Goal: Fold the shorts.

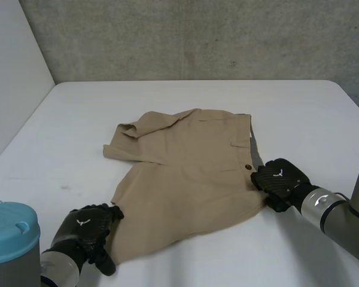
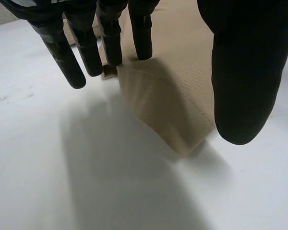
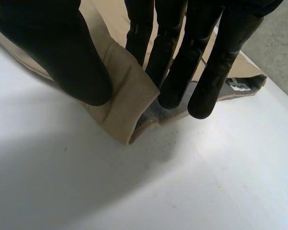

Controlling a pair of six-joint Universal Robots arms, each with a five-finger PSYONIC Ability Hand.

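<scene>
One pair of shorts (image 1: 191, 173) lay spread at the centre of the white table (image 1: 287, 107). We found the right hand (image 1: 279, 179) at the shorts' 4 o'clock, pinching the upturned waistband (image 3: 127, 96). The left hand (image 1: 87, 233) was at the near leg's hem corner, 7 o'clock; it was open, not gripping.

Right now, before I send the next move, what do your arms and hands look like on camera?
The left hand and right hand are both black, with slim rod-like fingers, a thicker rounded thumb and a small white mark on the back. Each wrist is a grey metal cylinder. The left arm and right arm have grey joints with light-blue caps.
</scene>
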